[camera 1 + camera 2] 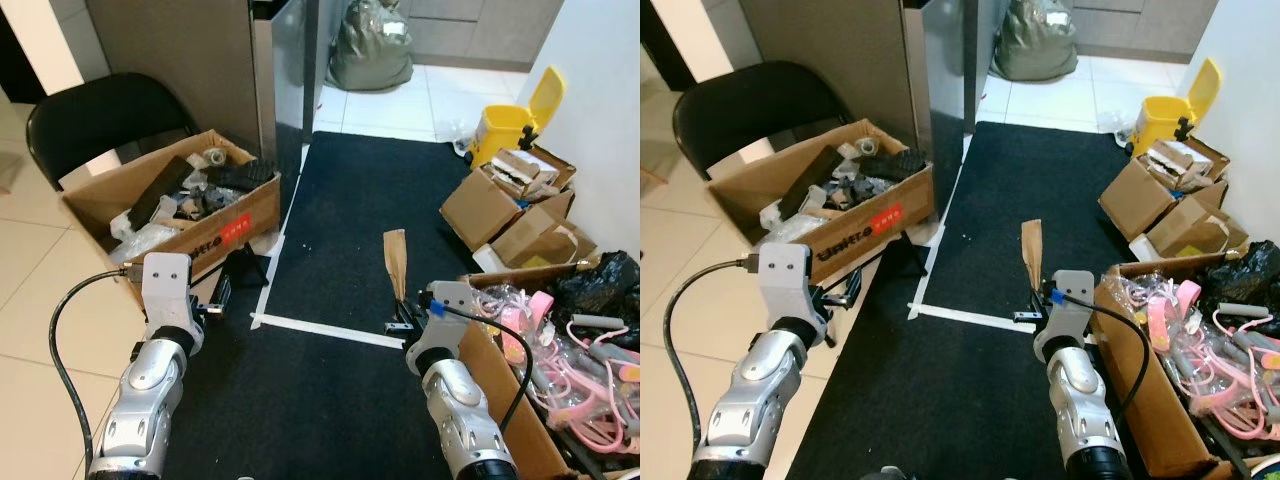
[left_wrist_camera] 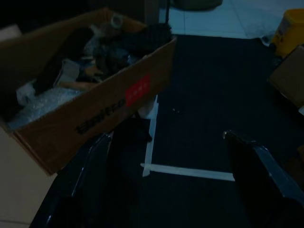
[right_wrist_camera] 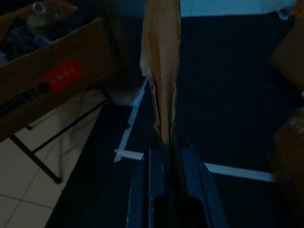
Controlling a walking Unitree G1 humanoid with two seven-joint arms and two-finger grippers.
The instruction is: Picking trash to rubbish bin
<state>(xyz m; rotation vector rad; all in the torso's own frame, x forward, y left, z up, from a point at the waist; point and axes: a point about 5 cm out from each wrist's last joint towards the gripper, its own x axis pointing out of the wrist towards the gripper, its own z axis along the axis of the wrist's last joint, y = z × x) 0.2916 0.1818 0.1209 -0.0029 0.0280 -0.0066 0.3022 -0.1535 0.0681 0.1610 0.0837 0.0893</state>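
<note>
A: So, nearest us, what is the right gripper (image 3: pixel 164 142) doing?

B: Its two black fingers are closed tight on the bottom of a strip of torn cardboard (image 1: pixel 395 262), which stands upright above the black mat (image 1: pixel 380 200). A box of pink plastic bits (image 1: pixel 560 345) sits just beside that arm.

A: And the left gripper (image 2: pixel 166 156)?

B: It hangs over the mat's left edge with its fingers (image 2: pixel 90 166) spread wide apart, holding nothing. A line of white tape (image 1: pixel 325 330) crosses the mat ahead of both.

A: Further on?

B: A cardboard box of junk (image 1: pixel 175 205) rests in front of a black chair (image 1: pixel 95 115) to the left. The yellow bin (image 1: pixel 510 122), lid up, stands far right beside the small boxes (image 1: pixel 515 200). A green sack (image 1: pixel 372 45) lies beyond.
</note>
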